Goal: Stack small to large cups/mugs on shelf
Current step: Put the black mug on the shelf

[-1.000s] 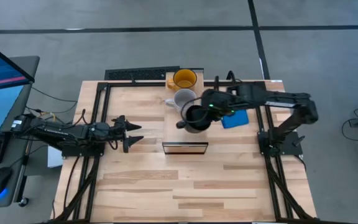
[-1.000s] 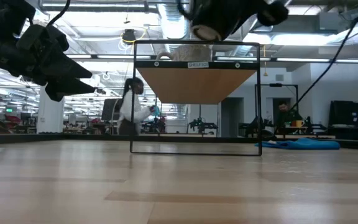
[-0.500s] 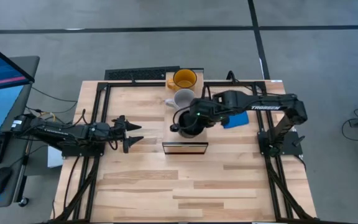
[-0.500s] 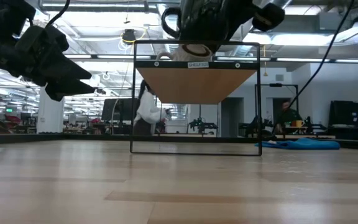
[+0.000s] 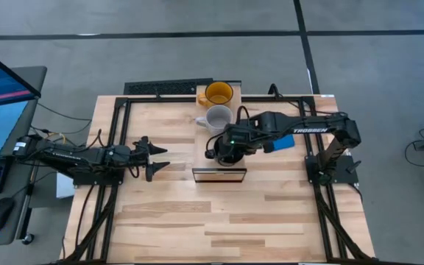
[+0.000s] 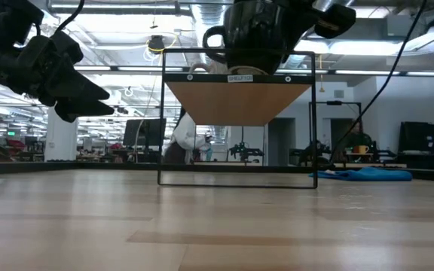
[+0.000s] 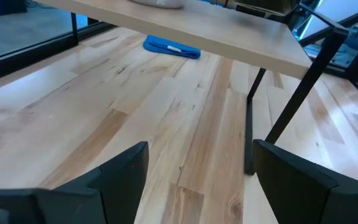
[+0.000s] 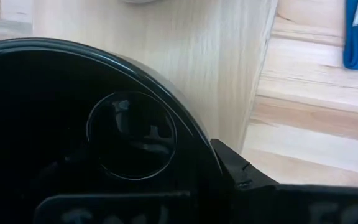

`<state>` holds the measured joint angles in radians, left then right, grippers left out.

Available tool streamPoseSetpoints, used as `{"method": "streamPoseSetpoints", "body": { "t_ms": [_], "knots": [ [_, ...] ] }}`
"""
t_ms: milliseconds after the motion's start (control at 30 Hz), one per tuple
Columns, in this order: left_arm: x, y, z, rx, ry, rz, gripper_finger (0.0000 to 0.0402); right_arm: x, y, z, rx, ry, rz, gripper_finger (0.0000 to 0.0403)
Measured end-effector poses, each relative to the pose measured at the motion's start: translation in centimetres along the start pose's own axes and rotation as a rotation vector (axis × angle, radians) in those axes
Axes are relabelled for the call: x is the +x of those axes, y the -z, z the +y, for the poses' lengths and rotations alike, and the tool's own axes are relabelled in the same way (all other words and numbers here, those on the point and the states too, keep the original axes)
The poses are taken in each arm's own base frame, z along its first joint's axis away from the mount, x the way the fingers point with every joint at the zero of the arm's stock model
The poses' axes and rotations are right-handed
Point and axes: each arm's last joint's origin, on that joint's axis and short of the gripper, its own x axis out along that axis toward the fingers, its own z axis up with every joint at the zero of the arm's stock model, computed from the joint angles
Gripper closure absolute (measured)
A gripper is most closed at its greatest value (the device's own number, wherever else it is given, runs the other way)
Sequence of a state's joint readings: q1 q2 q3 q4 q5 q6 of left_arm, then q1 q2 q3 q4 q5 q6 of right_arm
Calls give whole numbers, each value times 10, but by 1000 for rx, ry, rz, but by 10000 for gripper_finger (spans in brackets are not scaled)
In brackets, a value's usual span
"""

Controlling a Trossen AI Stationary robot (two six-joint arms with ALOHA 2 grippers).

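From above, the shelf (image 5: 219, 140) runs down the middle of the slatted table (image 5: 160, 221), its dark front edge facing the open near half of the tabletop. At the far end sits the yellow-orange mug (image 5: 218, 93), just beside it the light grey mug (image 5: 216, 117), and nearer the front edge the right gripper (image 5: 225, 149) holds the black mug (image 5: 227, 146), fingers clamped on its rim, handle poking out toward the left arm's side. The flat blue cloth (image 5: 280, 141) lies on the table just beside the shelf, partly under the right arm. Out on the left side, well apart from the shelf, the left gripper (image 5: 155, 157) waits with fingers spread and nothing between them; bare wood lies between it and the shelf. Down at table height, the black mug (image 6: 253, 34) stands at the top of the shelf's frame, right over the front edge (image 6: 238, 77), handle to the picture's left; whether its base touches the plank I cannot tell. Under the shelf is clear space through to the room, where a person (image 6: 193, 138) in white shows far behind. The left wrist view looks between two wide-set fingers (image 7: 118, 177) at the shelf's side edge and top, a black leg (image 7: 303, 81) and the blue cloth (image 7: 171, 48) beyond. The right wrist view is filled by the black mug's (image 8: 98, 137) dark interior, with the plank's side edge and the table beyond.
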<state>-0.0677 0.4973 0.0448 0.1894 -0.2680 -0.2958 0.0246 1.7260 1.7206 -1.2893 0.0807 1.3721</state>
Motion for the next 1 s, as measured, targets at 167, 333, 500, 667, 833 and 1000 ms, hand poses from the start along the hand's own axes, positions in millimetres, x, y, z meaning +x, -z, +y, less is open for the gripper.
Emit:
{"method": "streamPoseSetpoints", "body": {
  "t_ms": [167, 333, 500, 667, 833, 1000],
  "knots": [
    [0, 0, 0, 0, 12, 4, 125, 0, 0, 0, 31, -2, -7, 369],
    [0, 0, -1, 0, 20, 7, 125, 0, 0, 0, 54, -3, -3, 369],
    [0, 0, -1, 0, 20, 7, 125, 0, 0, 2, 50, -24, -6, 369],
    [0, 0, -1, 2, 20, 7, 125, 0, 0, 3, 36, -29, -16, 369],
    [0, 0, -1, 26, 22, 7, 125, 0, -1, 3, 37, -26, -27, 369],
    [0, 0, -1, 26, 22, 7, 125, 3, -1, 3, 36, -10, -26, 369]
  ]
}}
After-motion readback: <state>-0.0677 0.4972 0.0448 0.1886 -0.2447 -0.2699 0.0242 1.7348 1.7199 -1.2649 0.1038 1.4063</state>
